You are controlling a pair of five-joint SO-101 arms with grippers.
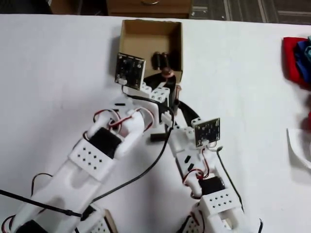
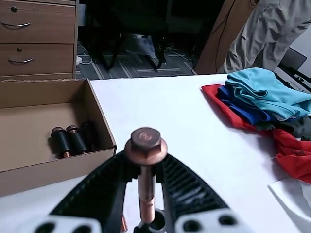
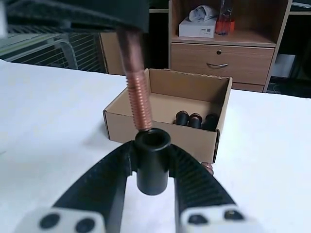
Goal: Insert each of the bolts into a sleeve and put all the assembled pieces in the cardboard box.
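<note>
Here the left gripper [image 2: 146, 162] is clamped on the copper bolt [image 2: 145, 141], held upright with its threads down. Directly beneath, the right gripper [image 3: 151, 155] grips the black sleeve [image 3: 152, 172], bore up. The bolt's tip sits at the sleeve's mouth, axes nearly in line, just short of the cardboard box [image 3: 160, 132] by the far edge of the tabletop [image 1: 48, 73].

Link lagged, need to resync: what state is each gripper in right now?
Left gripper: closed on the copper bolt.
Right gripper: closed on the black sleeve.
</note>
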